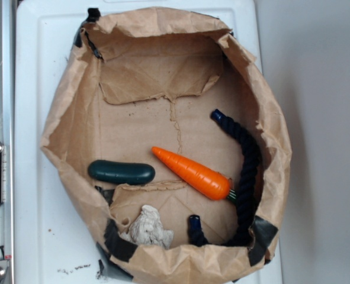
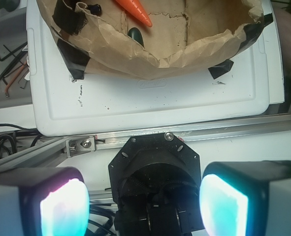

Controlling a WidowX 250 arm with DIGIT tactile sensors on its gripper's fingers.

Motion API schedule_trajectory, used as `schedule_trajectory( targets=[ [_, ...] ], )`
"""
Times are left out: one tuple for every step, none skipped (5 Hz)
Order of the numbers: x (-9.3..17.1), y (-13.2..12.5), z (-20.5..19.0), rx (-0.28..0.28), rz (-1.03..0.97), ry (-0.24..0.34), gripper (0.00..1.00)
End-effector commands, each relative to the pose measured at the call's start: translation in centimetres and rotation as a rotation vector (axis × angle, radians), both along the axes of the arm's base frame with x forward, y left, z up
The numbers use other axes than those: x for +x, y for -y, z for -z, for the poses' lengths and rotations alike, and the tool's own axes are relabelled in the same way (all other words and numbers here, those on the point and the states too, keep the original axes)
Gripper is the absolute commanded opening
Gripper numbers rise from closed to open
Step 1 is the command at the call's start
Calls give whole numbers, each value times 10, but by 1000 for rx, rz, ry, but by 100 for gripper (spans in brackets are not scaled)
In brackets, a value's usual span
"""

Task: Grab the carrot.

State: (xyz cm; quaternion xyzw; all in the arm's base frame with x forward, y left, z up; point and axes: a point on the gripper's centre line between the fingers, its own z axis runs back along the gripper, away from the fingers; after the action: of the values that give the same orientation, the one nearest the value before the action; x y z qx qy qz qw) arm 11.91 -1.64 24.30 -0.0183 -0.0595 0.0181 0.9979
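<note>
A white plastic board (image 1: 32, 118) carries a brown paper bag (image 1: 68, 112) rolled down into an open bowl and patched with black tape. An aluminium rail (image 2: 184, 132) runs along the board's near edge. In the wrist view, loose hex keys (image 2: 12, 64) lie in a grey tray left of the board.

Contents of the bag, by count: one carrot (image 1: 192, 173), one dark green cucumber toy (image 1: 121, 172), one dark navy rope (image 1: 246, 171) curving along the bag wall, and one pale crumpled lump (image 1: 148, 229).

The gripper (image 2: 144, 201) stands released, its two glowing pads (image 2: 64, 209) wide apart with nothing between them. It sits outside the bag, well apart from every object. The carrot lies far ahead of the gripper and slightly to its left, on the bag floor, its pointed tip toward the cucumber toy and its green stem end just beside the rope.
</note>
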Motion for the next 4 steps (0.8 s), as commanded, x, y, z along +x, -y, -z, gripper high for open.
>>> schedule_trajectory(
  targets=[
    [0, 0, 0, 0, 0, 0, 100],
    [16, 6, 3, 18, -20, -17, 100],
    [32, 12, 15, 91, 1, -40, 100],
    [56, 13, 23, 100, 80, -9, 100]
  ],
)
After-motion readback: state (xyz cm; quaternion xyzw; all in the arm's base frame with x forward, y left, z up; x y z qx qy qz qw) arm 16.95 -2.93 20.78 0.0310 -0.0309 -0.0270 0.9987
